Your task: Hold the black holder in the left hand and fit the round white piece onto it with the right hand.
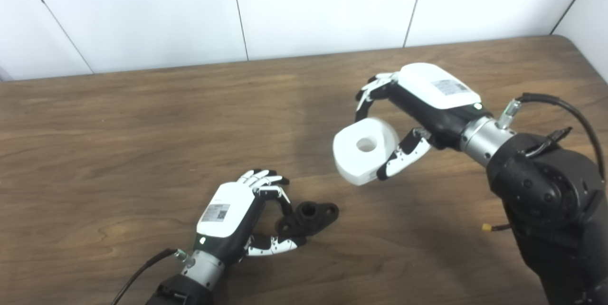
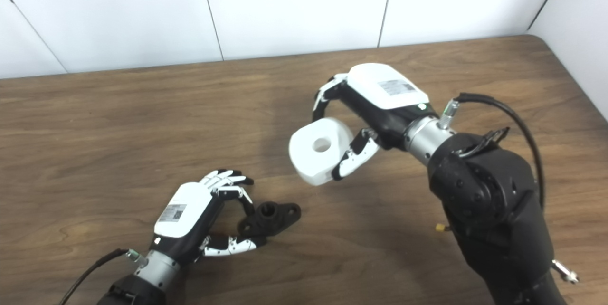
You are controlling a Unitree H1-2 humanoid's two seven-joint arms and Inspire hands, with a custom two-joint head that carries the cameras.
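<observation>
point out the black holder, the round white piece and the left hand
black holder [image 1: 311, 217], left eye view, on its raised socket and flange.
round white piece [image 1: 363, 150], left eye view, on its flat face beside the centre hole.
left hand [image 2: 183, 210], right eye view, on its white back cover.

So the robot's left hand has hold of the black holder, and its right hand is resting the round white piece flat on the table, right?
Not quite. The right hand holds the round white piece up in the air, clear of the table; the left eye view shows its shadow below. The left hand does have its fingers around the black holder.
</observation>
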